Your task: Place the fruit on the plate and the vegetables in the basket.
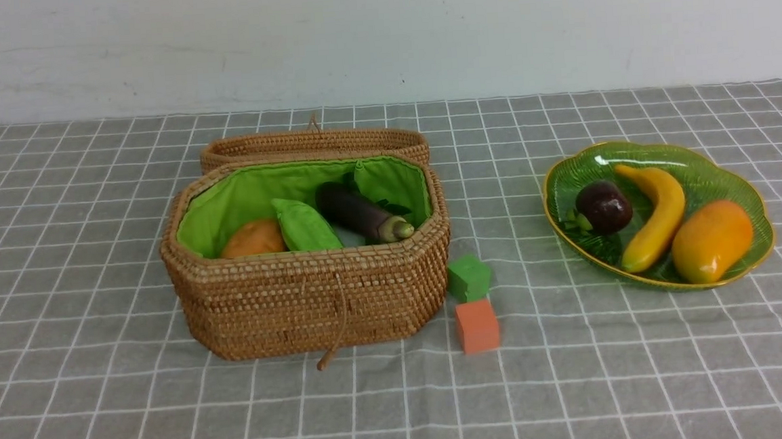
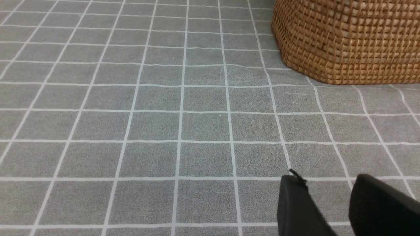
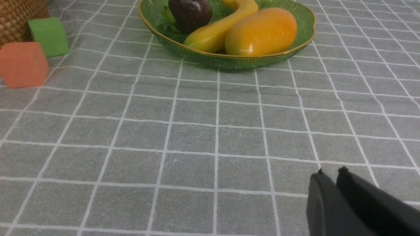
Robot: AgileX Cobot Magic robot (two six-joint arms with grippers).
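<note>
front view: three fruits (image 1: 663, 223) on plate (image 1: 761, 220); two cubes (image 1: 472, 303).

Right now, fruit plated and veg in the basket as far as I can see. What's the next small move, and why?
Probably none beyond keeping both arms back. The mangosteen, banana and mango lie on the plate; the potato, cucumber and eggplant sit in the basket. No radish shows. Only the green cube and orange cube remain on the cloth, and neither jaws hold anything.
</note>
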